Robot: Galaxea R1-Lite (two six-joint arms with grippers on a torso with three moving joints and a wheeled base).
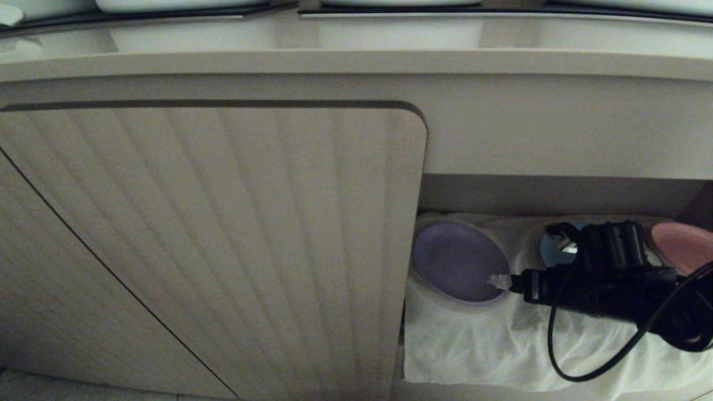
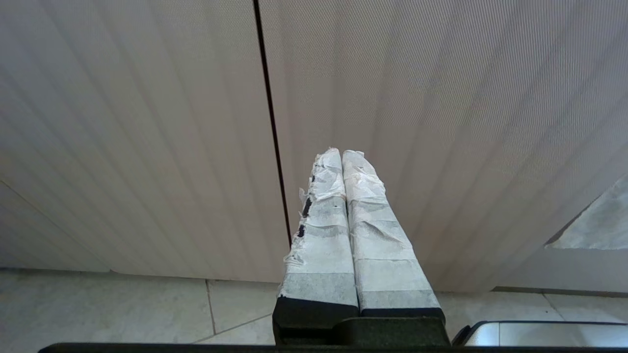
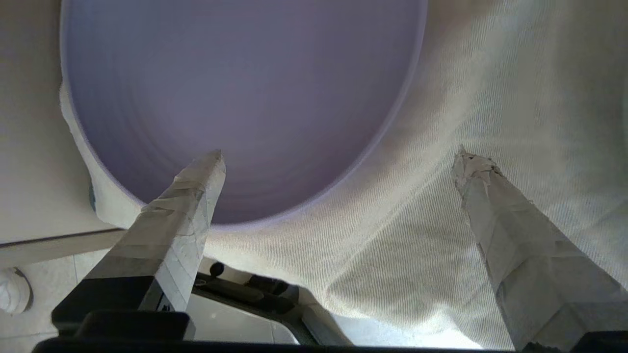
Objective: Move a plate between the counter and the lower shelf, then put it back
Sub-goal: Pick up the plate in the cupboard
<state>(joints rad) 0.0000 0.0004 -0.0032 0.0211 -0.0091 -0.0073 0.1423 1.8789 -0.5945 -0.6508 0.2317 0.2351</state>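
The lavender plate (image 1: 459, 262) lies flat on the wrinkled white cloth (image 1: 473, 345) at the left end of the lower shelf (image 1: 557, 195). My right gripper (image 1: 529, 262) reaches into the shelf from the right and stands open and empty. In the right wrist view one taped finger (image 3: 196, 196) hangs over the plate's (image 3: 245, 98) near rim and the other over bare cloth (image 3: 490, 73); whether the first touches the rim I cannot tell. The counter (image 1: 356, 61) runs along the top of the head view. My left gripper (image 2: 342, 153) is shut and empty, facing a ribbed cabinet door.
A blue plate (image 1: 554, 250) and a pink plate (image 1: 682, 245) lie further right on the shelf, partly hidden behind my right arm. The ribbed beige door (image 1: 223, 250) closes off the space left of the shelf. A black cable (image 1: 585, 367) loops over the cloth.
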